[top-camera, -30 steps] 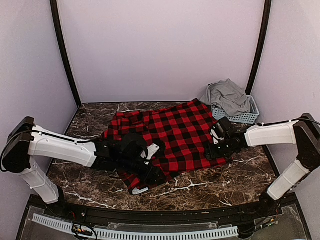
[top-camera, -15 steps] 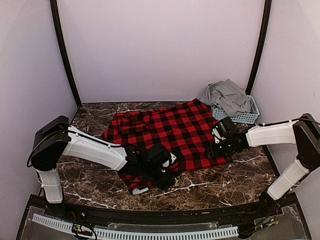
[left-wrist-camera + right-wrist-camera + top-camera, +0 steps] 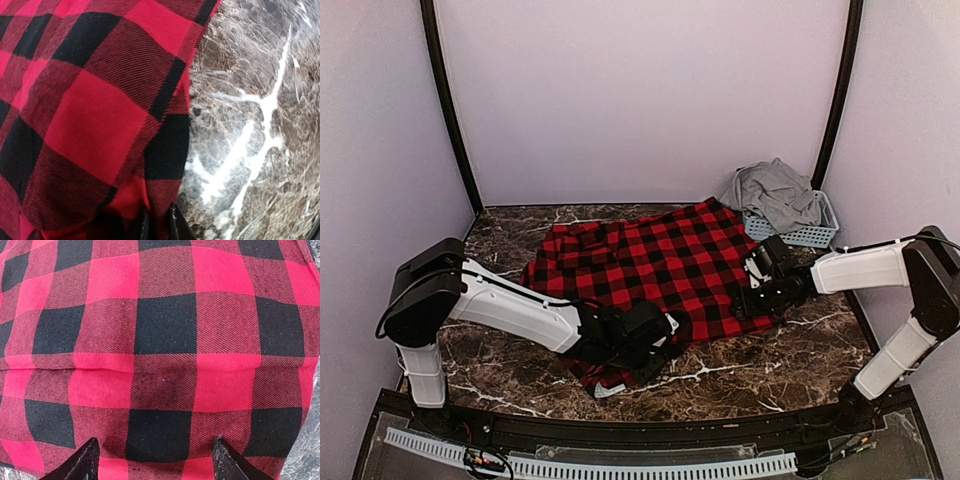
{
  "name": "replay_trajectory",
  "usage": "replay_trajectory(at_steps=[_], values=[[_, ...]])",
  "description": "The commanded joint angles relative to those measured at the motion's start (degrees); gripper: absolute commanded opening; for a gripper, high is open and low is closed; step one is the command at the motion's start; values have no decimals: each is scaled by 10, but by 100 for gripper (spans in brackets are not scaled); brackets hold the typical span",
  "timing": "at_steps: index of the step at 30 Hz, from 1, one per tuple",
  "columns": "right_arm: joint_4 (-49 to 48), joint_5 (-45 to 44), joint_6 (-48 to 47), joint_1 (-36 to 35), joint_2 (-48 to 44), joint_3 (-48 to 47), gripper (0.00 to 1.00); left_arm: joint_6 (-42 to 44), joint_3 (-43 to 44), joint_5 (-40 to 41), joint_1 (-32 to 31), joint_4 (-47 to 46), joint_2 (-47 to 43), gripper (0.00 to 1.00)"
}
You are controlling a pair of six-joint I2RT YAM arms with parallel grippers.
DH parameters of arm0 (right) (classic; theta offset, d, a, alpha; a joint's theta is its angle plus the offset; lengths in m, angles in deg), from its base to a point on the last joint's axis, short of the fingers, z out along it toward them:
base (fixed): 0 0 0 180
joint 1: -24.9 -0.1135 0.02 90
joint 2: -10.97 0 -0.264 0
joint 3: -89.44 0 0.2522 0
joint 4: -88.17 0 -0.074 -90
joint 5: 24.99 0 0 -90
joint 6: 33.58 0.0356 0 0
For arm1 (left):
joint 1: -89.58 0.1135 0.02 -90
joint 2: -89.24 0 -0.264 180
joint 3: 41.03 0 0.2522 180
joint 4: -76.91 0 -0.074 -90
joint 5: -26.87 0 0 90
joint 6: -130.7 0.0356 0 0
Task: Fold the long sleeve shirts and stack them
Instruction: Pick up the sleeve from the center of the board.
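A red-and-black checked long sleeve shirt (image 3: 660, 255) lies spread across the middle of the marble table. My left gripper (image 3: 663, 337) is low at the shirt's near edge. In the left wrist view the left gripper (image 3: 158, 223) is shut on a pinch of the checked shirt (image 3: 100, 110) at its hem, beside bare marble (image 3: 250, 125). My right gripper (image 3: 747, 290) rests at the shirt's right edge. Seen from the right wrist, the right gripper (image 3: 156, 460) is open, its fingers wide apart over flat checked shirt (image 3: 160, 340). A plain grey shirt (image 3: 778, 192) is heaped in the basket.
The pale blue slatted basket (image 3: 810, 236) stands at the back right corner by the wall. A white bit of the shirt (image 3: 605, 389) pokes out at the near edge. Dark marble table (image 3: 490, 250) shows left of and in front of the shirt.
My left arm has swung right along the shirt's near edge, and its jaws have closed on the hem. The right arm has stayed still.
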Motion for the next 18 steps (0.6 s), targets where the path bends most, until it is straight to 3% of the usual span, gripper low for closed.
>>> replay_trajectory(at_steps=[1,6,18], values=[[-8,-7,-7,7,9,5,73,6,-14,-13,-13,74,13,4],[0,-8,-9,14,13,3,74,42,-23,-51,-14,96,-22,0],[7,-13,-12,21,26,-1,74,135,-50,-248,-15,136,-193,0]])
